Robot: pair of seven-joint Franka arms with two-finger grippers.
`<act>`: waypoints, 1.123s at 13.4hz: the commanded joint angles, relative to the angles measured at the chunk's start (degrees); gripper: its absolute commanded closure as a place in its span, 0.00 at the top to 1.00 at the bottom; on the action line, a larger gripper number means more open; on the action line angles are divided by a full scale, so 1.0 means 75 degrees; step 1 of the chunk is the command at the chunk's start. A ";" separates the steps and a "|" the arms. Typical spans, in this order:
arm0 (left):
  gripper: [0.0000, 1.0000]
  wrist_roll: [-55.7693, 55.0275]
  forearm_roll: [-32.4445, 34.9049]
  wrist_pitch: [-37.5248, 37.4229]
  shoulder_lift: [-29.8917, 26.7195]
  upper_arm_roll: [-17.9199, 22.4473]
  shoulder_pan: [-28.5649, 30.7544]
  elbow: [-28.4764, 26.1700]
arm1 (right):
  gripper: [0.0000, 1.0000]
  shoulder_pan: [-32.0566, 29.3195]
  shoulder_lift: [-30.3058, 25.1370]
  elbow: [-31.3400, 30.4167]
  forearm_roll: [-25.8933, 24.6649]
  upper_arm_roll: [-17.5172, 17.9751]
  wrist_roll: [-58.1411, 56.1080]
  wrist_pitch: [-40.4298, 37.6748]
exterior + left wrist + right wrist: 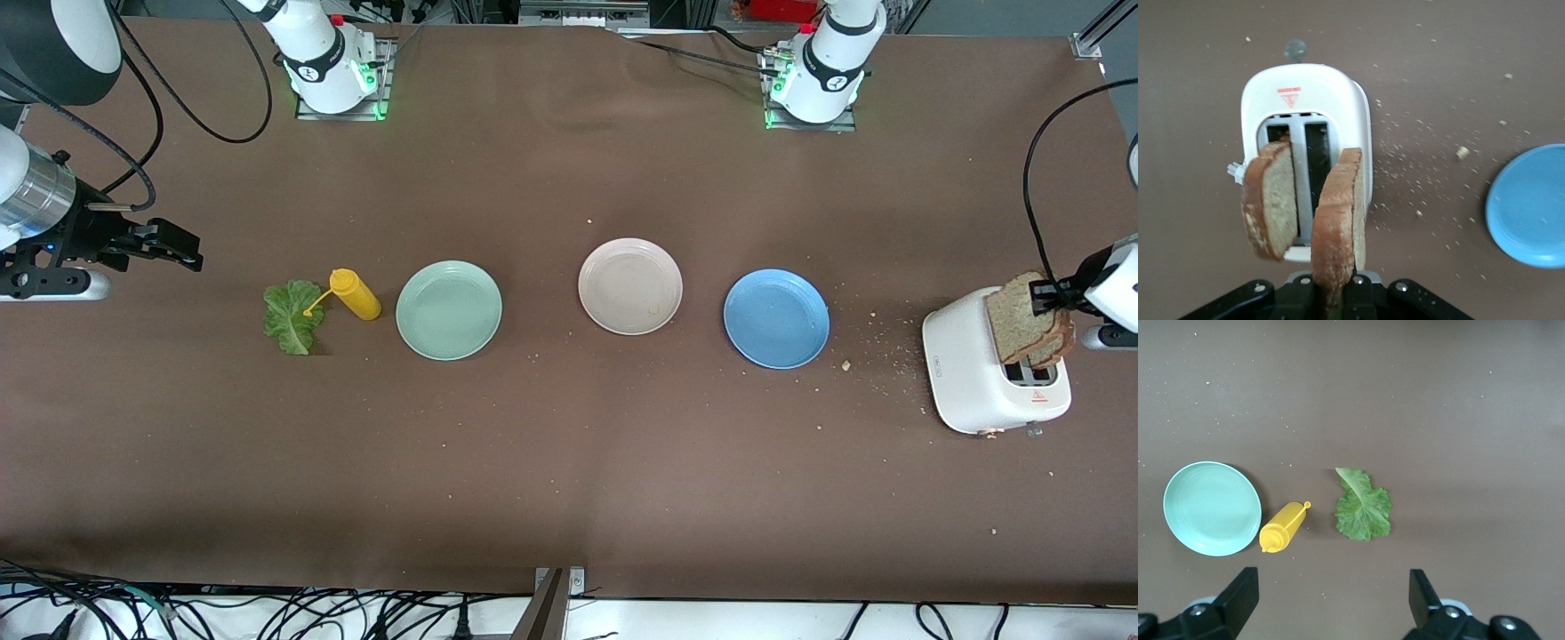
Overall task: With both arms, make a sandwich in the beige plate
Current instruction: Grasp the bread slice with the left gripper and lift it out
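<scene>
Left claw (1049, 298) clamped on a bread slice (1018, 318) over the toaster (973, 378), at the left arm's end of the tabletop (569, 462); 2nd slice (1271, 207) leans in its slot. Right claw (182, 249) apart, in the air near the tabletop edge by the lettuce (292, 316). Beige plate (629, 285) sits mid-row between green plate (449, 309) and blue plate (776, 318), w/ bare tabletop all round it.

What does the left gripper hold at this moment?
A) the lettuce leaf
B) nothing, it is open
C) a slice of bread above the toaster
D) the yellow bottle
C: the left gripper is shut on one slice of bread above the toaster, while the second slice still stands in its slot.
</scene>
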 commanded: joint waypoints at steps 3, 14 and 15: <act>0.00 -0.0348 0.0117 -0.1562 -0.0032 -0.1421 -0.0058 0.1022 | 1.00 -0.0011 0.0101 0.0226 0.0097 0.0009 0.0016 -0.0076; 0.00 -0.0749 -0.4405 -0.1716 0.1501 -0.2877 -0.0572 0.0613 | 1.00 -0.0011 0.0101 0.0226 0.0097 0.0009 0.0016 -0.0076; 0.00 -0.0701 -0.4418 -0.1623 0.1677 -0.2877 -0.0748 0.0496 | 1.00 -0.0011 0.0101 0.0226 0.0097 0.0009 0.0016 -0.0076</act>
